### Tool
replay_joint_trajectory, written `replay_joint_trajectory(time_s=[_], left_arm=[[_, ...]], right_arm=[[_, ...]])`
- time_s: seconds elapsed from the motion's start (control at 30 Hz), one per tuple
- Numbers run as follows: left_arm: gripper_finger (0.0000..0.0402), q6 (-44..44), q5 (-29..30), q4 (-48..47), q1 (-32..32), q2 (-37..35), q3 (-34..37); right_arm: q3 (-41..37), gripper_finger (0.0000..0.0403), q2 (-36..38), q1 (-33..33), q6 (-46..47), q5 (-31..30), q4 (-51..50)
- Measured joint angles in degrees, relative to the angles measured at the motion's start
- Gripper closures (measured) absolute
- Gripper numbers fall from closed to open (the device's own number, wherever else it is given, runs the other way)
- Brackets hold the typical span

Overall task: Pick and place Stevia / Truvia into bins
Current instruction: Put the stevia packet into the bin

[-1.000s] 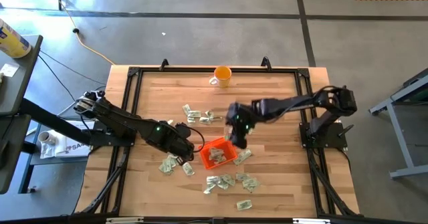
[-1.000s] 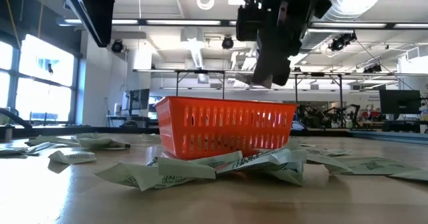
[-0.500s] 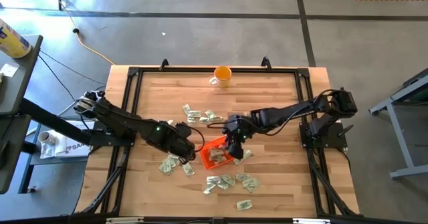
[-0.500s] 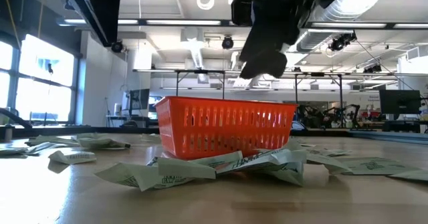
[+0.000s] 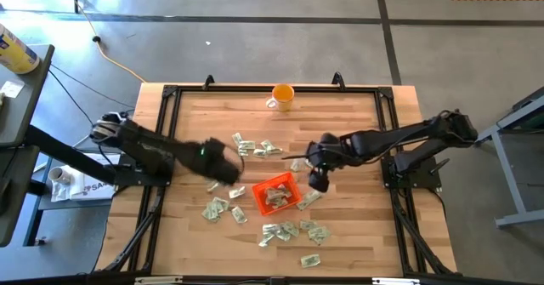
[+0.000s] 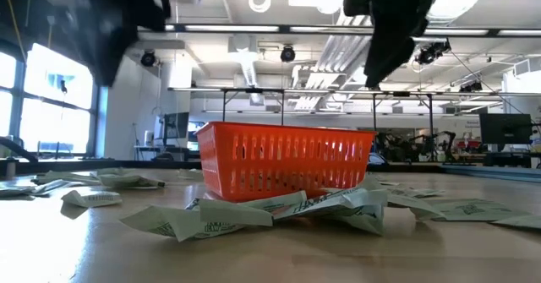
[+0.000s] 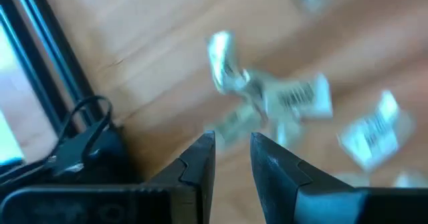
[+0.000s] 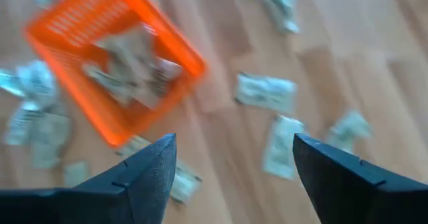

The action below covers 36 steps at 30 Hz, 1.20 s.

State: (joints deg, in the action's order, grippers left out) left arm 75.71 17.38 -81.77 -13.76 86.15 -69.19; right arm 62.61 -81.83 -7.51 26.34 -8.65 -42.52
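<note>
sachets (image 5: 274, 197) lay in the orange tray (image 5: 286, 182); right gripper (image 5: 318, 176), beside it, gaped wide and empty. left gripper (image 5: 228, 171), narrow and empty, should descend squarely over one loose packet.

Dark print is borne by the pale sachets (image 6: 254, 213) lying in front of the orange tray (image 6: 285, 159) at the lower centre of the low view, but no word of it can be made out. A white sheet (image 5: 85, 185) at the left edge of the high view carries large dark letters, cut off by the arm and not readable. No other text is legible.
</note>
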Motion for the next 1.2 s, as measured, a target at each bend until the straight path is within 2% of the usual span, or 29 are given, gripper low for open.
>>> replay_joint_trajectory(time_s=[0.1,0.23,0.47,0.6,0.7,0.83,0.93,1.2], left_arm=[[0.0263,-2.8,-4.2,6.9,6.8,-3.2,8.5],[0.022,-6.4,-8.2,13.4,12.5,-4.4,15.6],[0.0121,-11.9,-7.2,22.5,17.9,-4.5,17.5],[0.0093,-17.3,-4.4,27.6,21.5,-3.1,17.5],[0.0093,-20.8,-5.4,27.7,25.1,-0.5,17.5],[0.0113,-24.8,-11.1,27.2,28.4,3.6,17.6],[0.0133,-27.1,-15.0,27.4,28.5,6.0,17.6],[0.0192,-29.0,-15.2,32.0,26.9,8.3,21.2]], right_arm=[[0.0,0.0116,1.1,0.0,1.4,-1.5,-4.0],[0.0,0.0116,1.4,-0.2,3.5,-1.7,-6.1],[0.0,0.0116,1.3,0.2,3.9,-1.9,-6.0],[0.0,0.0116,1.3,1.8,3.9,-1.9,-6.0],[0.0,0.0116,1.2,2.7,4.8,-1.9,-5.9],[0.0,0.0116,1.2,3.0,5.7,-1.9,-5.9],[0.0,0.0116,1.2,3.0,6.8,-2.3,-5.9],[0.0,0.0116,1.2,3.0,8.2,-4.1,-5.9]])
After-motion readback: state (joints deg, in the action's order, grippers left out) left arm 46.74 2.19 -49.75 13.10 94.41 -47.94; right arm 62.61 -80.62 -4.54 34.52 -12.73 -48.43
